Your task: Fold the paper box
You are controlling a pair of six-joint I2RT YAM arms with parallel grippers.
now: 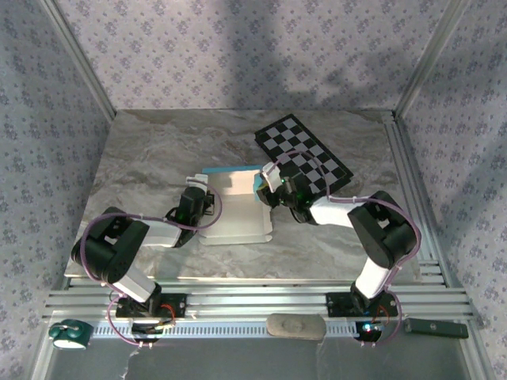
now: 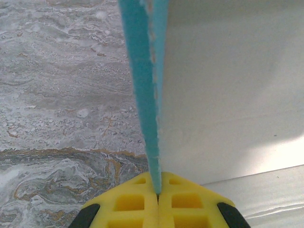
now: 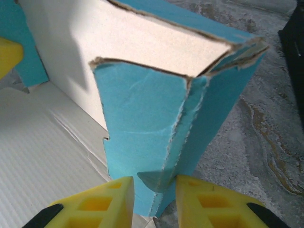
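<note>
One grip on the paper box (image 1: 235,215), flat at mid-table on the marbled tabletop (image 1: 142,158), far right corner just beside the black-and-white checkerboard (image 1: 305,154). White inner face up, base panel lying flat, turquoise back wall raised along the far edge, side flaps stood up at left and right.

On the left: left gripper (image 2: 157,186) clamped fully together on the upright left flap, yellow fingers (image 2: 128,202) pressed tight with only the thin turquoise card between them. Turquoise face of that flap toward the bare marble, white face toward the box's inside, white floor panel low at the right of the wrist view.

On the right: right gripper (image 3: 154,192) part open around the folded far right corner, one yellow pad on each side of the creased turquoise tab, card loose in the open gap. Above the pads, white back wall leaning away, rough grey card edges along the top, corner seam doubled over. Ribbed white floor panel to the left of the gripper, marble to the right.

Both arms bent inward from their bases at the near rail, wrists at opposite sides of the box. Along that rail, well apart from the box: green roll (image 1: 67,335) at the left, grey oval pad (image 1: 295,326) in the middle, dark bar-shaped tool (image 1: 436,327) at the right.
</note>
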